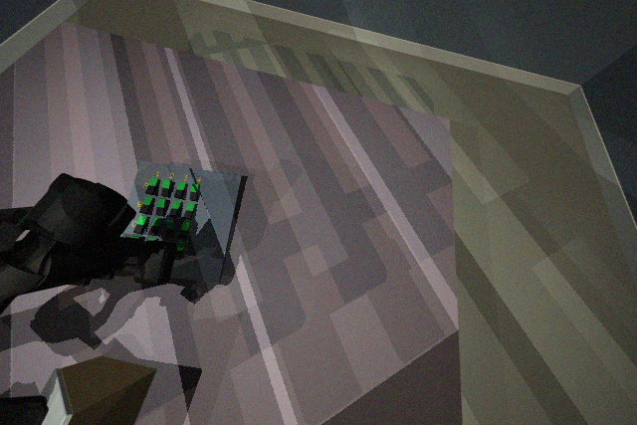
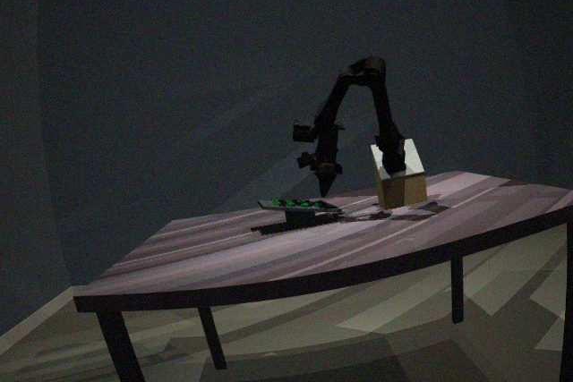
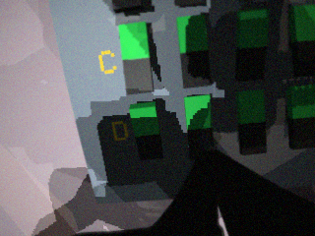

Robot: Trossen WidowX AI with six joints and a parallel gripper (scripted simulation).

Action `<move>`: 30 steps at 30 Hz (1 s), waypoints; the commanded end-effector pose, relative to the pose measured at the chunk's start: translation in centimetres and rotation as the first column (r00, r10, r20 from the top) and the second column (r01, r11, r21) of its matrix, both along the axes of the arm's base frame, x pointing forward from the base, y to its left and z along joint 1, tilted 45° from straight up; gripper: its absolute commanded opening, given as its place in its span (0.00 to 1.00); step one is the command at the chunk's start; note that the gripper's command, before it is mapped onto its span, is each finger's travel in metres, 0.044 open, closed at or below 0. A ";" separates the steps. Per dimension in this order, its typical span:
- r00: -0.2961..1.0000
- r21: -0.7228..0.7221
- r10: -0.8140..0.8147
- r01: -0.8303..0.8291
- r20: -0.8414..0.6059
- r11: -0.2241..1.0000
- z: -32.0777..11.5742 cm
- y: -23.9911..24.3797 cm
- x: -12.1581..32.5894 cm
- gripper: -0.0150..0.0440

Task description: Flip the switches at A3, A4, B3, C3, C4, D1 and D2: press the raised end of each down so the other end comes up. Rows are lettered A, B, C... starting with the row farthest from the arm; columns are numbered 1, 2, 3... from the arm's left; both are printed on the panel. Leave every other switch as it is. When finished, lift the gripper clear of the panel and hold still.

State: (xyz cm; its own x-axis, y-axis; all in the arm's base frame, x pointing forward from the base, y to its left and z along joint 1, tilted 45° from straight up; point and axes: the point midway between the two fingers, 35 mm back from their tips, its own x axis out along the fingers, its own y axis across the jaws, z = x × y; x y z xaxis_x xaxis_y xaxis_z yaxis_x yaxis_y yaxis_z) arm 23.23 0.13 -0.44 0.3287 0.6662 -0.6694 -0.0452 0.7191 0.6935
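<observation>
The grey-blue panel (image 1: 229, 199) (image 2: 273, 207) (image 3: 79, 74) carries rows of black switches with green ends. My gripper (image 2: 323, 194) (image 3: 208, 159) is shut and empty, pointing down. In the wrist view its tips are over the near, black end of switch D2 (image 3: 197, 112); the exterior view shows them a little above the panel. Switch D1 (image 3: 144, 126) is left of the tips, with a bright strip at the top of its green part. Switches C1 (image 3: 135, 44), C3 (image 3: 252, 36) and D3 (image 3: 251, 107) also show. Shadow makes several tilts hard to tell; the arm hides part of row D in the top view.
A brown block (image 1: 110, 384) (image 2: 402, 191) with a pale sloping top stands by the arm's base on the striped table (image 1: 359, 266) (image 2: 222, 252). The panel stands raised on a dark support (image 2: 299, 217). Patchy shadows cross the panel and table.
</observation>
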 end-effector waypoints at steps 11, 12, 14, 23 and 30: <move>1.000 0.008 0.000 0.000 -0.002 1.000 -0.8 1.0 0.3 0.25; 1.000 0.008 0.000 0.000 -0.002 1.000 -0.8 1.0 0.3 0.25; 1.000 0.008 0.000 0.000 -0.002 1.000 -0.8 1.0 0.3 0.25; 1.000 0.008 0.000 0.000 -0.002 1.000 -0.8 1.0 0.3 0.25; 1.000 0.008 0.000 0.000 -0.002 1.000 -0.9 1.1 0.3 0.25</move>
